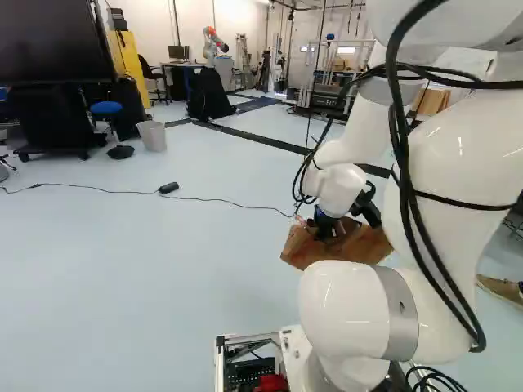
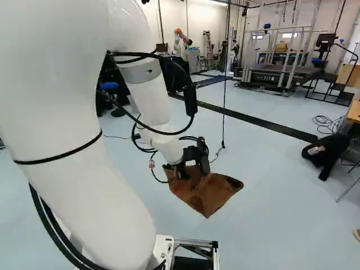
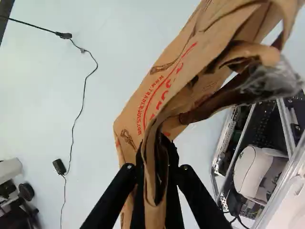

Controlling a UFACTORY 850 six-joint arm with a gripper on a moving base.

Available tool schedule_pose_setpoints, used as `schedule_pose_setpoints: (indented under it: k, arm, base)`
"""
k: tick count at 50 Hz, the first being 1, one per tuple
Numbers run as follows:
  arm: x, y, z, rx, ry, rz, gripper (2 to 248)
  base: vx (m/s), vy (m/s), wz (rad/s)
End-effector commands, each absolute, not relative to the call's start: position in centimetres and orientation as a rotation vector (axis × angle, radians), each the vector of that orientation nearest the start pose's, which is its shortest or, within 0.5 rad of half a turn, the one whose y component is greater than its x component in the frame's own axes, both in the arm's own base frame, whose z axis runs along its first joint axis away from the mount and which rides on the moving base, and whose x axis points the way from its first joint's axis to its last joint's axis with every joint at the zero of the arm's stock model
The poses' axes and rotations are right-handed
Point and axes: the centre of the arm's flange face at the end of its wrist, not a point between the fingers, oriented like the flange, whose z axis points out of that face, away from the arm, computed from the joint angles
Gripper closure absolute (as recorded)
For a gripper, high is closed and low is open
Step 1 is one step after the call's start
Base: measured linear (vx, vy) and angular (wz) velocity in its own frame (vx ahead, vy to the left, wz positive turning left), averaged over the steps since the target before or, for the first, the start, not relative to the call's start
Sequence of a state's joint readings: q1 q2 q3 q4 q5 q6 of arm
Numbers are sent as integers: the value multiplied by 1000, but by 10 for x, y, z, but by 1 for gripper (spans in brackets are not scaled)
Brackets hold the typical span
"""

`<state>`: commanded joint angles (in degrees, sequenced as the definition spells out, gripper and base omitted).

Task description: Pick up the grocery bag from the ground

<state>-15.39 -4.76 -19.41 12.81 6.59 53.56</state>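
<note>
A pale, glossy floor spreads through the room, crossed toward the far side by a dark stripe. A thin cable with a small black box lies on it to the left. Far off stand another robot and a metal frame.

The left base view alone shows the yellow cabinet and the pale bin beside the blue stool; only the right base view takes in the cable coil and the black cloth at the right. The wrist view adds red print on the grocery bag, and its folded paper edge pinched between both fingers.

The white arm reaches ahead and down, its claw clenched on the bag. The brown bag slants below the claw, near the floor; its lowest part may be touching, though the base views don't settle that.
</note>
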Motion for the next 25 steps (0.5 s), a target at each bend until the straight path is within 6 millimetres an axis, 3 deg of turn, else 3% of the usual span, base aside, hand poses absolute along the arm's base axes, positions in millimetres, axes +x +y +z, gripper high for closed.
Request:
schedule_pose_setpoints:
  k: [25]
  arm:
    - [304, -76, 304, -2377, 1693, -693, 222]
  base:
    - [0, 0, 0]
